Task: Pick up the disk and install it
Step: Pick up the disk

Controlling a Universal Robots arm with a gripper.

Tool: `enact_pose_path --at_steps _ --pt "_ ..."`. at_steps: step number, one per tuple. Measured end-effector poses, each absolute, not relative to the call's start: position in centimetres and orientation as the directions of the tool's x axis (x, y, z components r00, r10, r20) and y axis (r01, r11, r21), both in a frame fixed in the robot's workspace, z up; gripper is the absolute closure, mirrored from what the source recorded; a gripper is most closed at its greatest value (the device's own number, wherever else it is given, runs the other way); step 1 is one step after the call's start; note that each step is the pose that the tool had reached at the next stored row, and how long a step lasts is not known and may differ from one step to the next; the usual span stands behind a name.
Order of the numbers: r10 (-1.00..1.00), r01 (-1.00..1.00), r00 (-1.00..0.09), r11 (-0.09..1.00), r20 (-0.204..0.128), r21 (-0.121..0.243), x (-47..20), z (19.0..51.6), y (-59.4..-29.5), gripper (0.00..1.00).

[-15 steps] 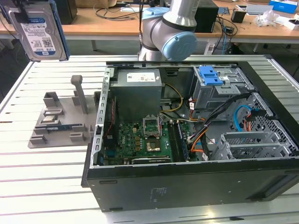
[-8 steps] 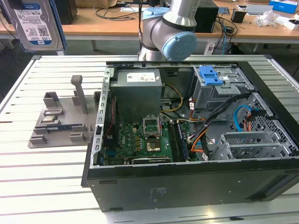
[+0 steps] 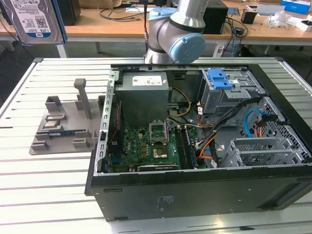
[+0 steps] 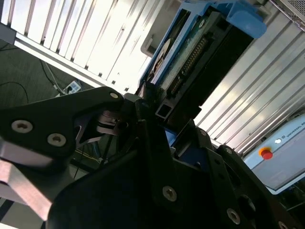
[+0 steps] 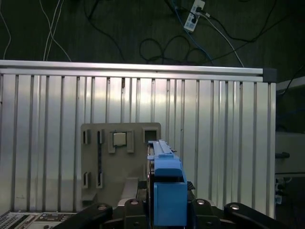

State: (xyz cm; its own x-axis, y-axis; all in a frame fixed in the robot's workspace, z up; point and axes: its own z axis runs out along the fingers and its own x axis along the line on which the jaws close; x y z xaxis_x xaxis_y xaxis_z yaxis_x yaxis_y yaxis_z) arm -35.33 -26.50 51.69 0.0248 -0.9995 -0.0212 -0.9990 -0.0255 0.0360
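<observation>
Your exterior view looked down into the case (image 3: 195, 197); both wrist views shared the disk (image 5: 169, 191), close, and table (image 5: 47, 119).

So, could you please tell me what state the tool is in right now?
The tool is closed on the flat rectangular silver hard drive with blue plastic side rails.

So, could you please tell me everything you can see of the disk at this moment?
The disk is a flat silver hard drive with a white-and-blue label and blue plastic rails along its sides. In the exterior view it hangs high at the view's upper left, label towards the camera, lifted off the slatted metal table and outside the open computer case. The second wrist view shows its edge, with a row of connector pins beside a blue rail. The gripper is clamped on one end of it.
</observation>
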Motion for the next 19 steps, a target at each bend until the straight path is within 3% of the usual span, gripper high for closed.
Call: enact_pose_path --at_steps 19 --pt "-0.999 -0.999 0.025 -0.025 -0.021 0.037 -28.9 51.7 -26.5 0.64"
